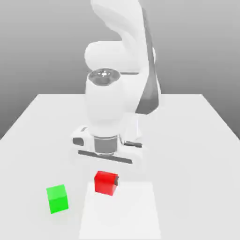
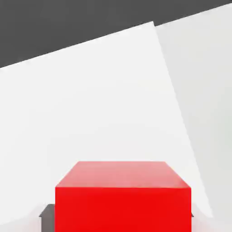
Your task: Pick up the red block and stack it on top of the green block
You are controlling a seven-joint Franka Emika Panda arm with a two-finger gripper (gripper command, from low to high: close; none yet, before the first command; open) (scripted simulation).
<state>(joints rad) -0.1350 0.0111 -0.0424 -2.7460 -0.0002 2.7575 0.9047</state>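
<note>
The red block (image 1: 106,182) sits right under the hand, between the fingers of my gripper (image 1: 107,180). A dark fingertip (image 1: 116,179) presses on the side of the block that faces the exterior view's right. In the hand view the red block (image 2: 122,199) is close up, with a dark pad (image 2: 46,216) flush against one side and a thin sliver of the other pad on the opposite side. The gripper is shut on the block. I cannot tell whether the block is off the table. The green block (image 1: 57,198) rests on the table, apart, toward the exterior view's left.
A white table (image 1: 197,140) carries both blocks. A paler rectangular patch (image 1: 124,213) lies at its front edge, under and in front of the red block. The arm's bulky white links (image 1: 122,56) rise behind the hand.
</note>
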